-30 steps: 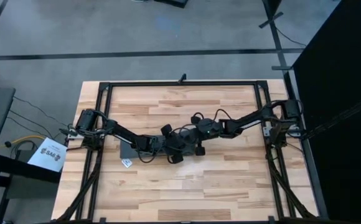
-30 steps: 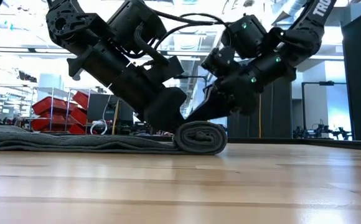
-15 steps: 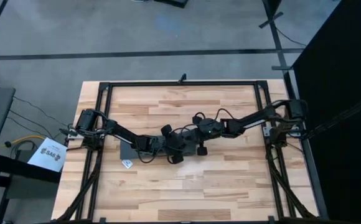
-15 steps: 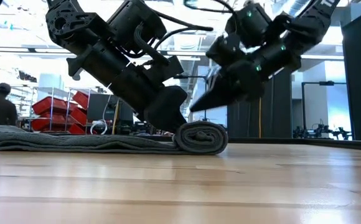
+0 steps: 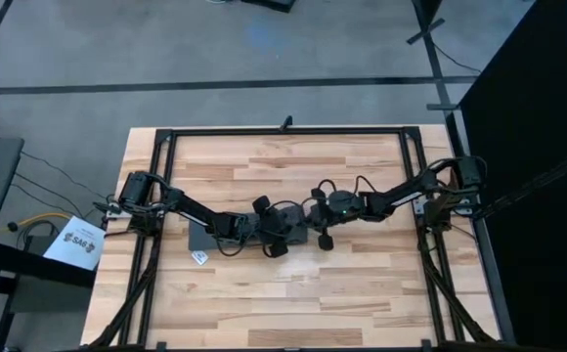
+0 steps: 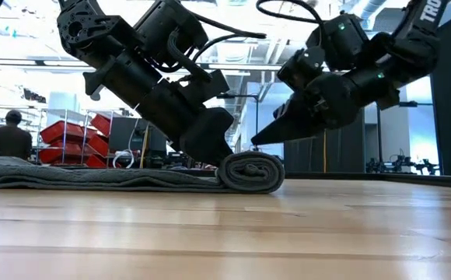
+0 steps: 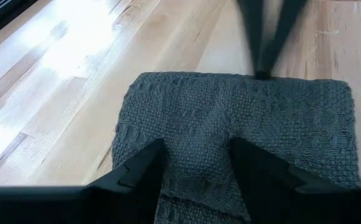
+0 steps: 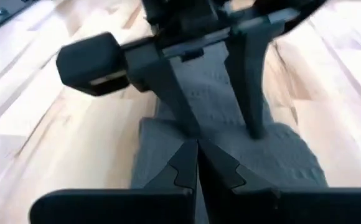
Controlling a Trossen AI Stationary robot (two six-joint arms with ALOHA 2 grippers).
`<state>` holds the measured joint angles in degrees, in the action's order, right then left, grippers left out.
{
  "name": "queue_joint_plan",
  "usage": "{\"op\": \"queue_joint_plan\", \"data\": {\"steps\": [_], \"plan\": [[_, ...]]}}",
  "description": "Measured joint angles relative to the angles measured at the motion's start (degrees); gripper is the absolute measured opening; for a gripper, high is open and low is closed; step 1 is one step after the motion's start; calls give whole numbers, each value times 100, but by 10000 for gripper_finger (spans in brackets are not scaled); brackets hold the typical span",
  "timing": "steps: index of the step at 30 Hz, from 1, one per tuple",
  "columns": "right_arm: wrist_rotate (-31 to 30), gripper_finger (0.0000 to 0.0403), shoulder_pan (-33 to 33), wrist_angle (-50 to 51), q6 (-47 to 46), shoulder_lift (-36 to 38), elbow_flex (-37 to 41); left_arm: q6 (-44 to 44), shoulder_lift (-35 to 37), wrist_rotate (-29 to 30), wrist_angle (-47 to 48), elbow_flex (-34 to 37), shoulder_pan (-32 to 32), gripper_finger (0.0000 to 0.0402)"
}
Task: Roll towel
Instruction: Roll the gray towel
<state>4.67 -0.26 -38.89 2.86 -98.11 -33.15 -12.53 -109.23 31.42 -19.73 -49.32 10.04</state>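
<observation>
Since the earlier frames the right end effector (image 6: 258, 140) has lifted off the towel (image 6: 132, 176) and drawn back toward the worktop's (image 5: 293, 293) right edge; its fingers are pressed together, gripping nothing. The left arm slants down from the left edge to mid-worktop, its left end effector (image 7: 196, 163) spread apart, fingers pressed onto the cloth's rolled end. The dark grey towel lies near the middle, partly rolled, the rest flat toward the left edge.
</observation>
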Motion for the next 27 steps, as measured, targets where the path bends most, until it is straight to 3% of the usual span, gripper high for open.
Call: {"op": "queue_joint_plan", "data": {"steps": [4, 9, 27], "plan": [[-29, 36, -21, -657, 36, -273, -12, -16, 2, 2, 8, -2, 0, 173], [-44, 88, -148, -756, 15, -716, -6, -34, 2, 10, -18, -2, 0, 173], [-9, 257, -183, -753, 303, -776, -9, -35, 2, -7, -22, 0, 0, 173]]}}
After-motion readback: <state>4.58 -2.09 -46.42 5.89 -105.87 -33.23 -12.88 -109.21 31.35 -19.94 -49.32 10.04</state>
